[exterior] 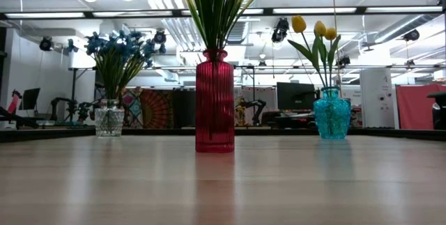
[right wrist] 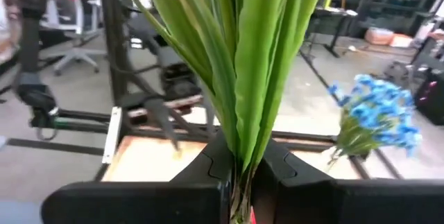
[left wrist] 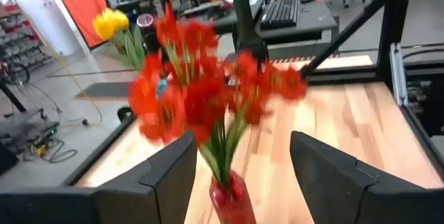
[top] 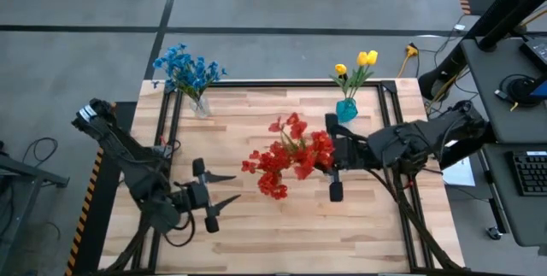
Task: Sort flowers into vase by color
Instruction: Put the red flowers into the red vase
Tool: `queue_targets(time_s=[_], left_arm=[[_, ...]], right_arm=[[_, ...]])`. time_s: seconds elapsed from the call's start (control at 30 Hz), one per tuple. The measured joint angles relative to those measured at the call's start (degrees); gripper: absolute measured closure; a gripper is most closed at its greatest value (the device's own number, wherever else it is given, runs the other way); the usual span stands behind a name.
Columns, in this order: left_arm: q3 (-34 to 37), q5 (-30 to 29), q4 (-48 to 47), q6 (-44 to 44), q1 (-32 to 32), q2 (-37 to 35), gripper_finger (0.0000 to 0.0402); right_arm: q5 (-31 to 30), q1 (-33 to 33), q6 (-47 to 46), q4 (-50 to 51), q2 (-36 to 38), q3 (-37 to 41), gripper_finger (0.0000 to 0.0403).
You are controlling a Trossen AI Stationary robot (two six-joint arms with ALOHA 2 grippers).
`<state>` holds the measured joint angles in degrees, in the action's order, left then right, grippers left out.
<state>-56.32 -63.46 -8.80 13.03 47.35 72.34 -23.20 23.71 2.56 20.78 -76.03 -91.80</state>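
Observation:
Red flowers [top: 286, 161] stand in a ribbed red vase [exterior: 214, 103] mid-table. Blue flowers [top: 188, 69] fill a clear vase [exterior: 109, 120] at the far left. Yellow tulips [top: 359, 64] sit in a teal vase [exterior: 332, 113] at the far right. My right gripper [top: 323, 161] reaches in from the table's right and is shut on another red bunch's stems. My left gripper [top: 232, 187] hangs open left of the red vase and nearer the table's near edge, pointing at it, clear of everything; in its wrist view the red flowers [left wrist: 208, 92] show ahead between the fingers. My right gripper [right wrist: 243, 165] pinches the bundle of green stems and leaves [right wrist: 244, 134] of the other red flowers between its two fingers [right wrist: 211, 165]. It comes level from the table's right, fingers across the stems. The stems stand upright with their lower ends above the red vase.
A black frame rail [top: 282, 85] runs along the table's far edge, just behind the clear and teal vases. Bare wood [top: 282, 233] lies along the near edge. A desk with a keyboard [top: 530, 173] stands beyond the right edge.

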Motion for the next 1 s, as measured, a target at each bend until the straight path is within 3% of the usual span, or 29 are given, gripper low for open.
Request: queue_targets(time_s=[0.23, 0.37, 0.57, 0.73, 1.0], left_arm=[[13.7, 0.2, 19.1, 1.2, -0.3, 0.0, 0.0188], [22.4, 6.2, 32.6, 1.2, -2.3, 0.6, 0.0179], [32.3, 7.5, 53.3, 1.6, -7.3, 6.9, 0.0143], [33.8, 8.8, 62.5, 0.9, -10.1, 16.5, 0.0116], [29.0, 9.8, 70.8, -1.9, -13.9, 31.3, 0.0107]], right_arm=[[-2.7, 2.6, -3.8, -4.4, 4.6, 9.4, 0.0385], [-3.1, 3.5, -5.7, -5.0, 4.8, 12.4, 0.0385], [-5.9, 5.0, -7.5, -6.3, 4.7, 15.8, 0.0385], [-7.3, 6.4, -8.7, -6.3, 4.7, 16.9, 0.0385], [-11.8, 8.3, -9.4, -4.7, 4.3, 16.9, 0.0385]])
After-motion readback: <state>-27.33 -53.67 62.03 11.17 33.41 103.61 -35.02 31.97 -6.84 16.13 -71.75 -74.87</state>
